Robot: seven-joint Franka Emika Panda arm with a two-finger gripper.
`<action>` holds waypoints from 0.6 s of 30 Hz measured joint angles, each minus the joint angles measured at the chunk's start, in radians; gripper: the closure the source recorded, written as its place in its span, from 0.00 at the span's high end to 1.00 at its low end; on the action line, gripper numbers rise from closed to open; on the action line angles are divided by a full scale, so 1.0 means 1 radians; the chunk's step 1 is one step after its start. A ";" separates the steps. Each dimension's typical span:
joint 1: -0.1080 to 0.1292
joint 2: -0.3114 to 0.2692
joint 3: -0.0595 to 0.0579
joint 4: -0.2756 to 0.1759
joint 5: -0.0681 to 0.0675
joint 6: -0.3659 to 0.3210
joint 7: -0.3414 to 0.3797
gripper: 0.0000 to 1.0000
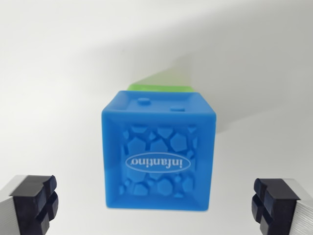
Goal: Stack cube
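Note:
A blue cube (159,152) fills the middle of the wrist view, its face marked "infantino" turned toward the camera and reading upside down. It rests on a green cube (159,87), of which only a thin strip shows behind its far edge. My gripper (155,203) is open. The left finger pad (36,203) and right finger pad (274,203) stand wide apart at the bottom corners, either side of the blue cube and not touching it.
A plain white surface (58,73) lies all around the cubes. A soft shadow falls to the upper right of the stack.

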 joint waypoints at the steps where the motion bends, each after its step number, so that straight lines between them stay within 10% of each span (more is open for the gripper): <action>1: 0.001 -0.008 -0.001 0.000 -0.003 -0.008 0.002 1.00; 18: 0.006 -0.141 -0.012 0.014 -0.049 -0.150 0.034 1.00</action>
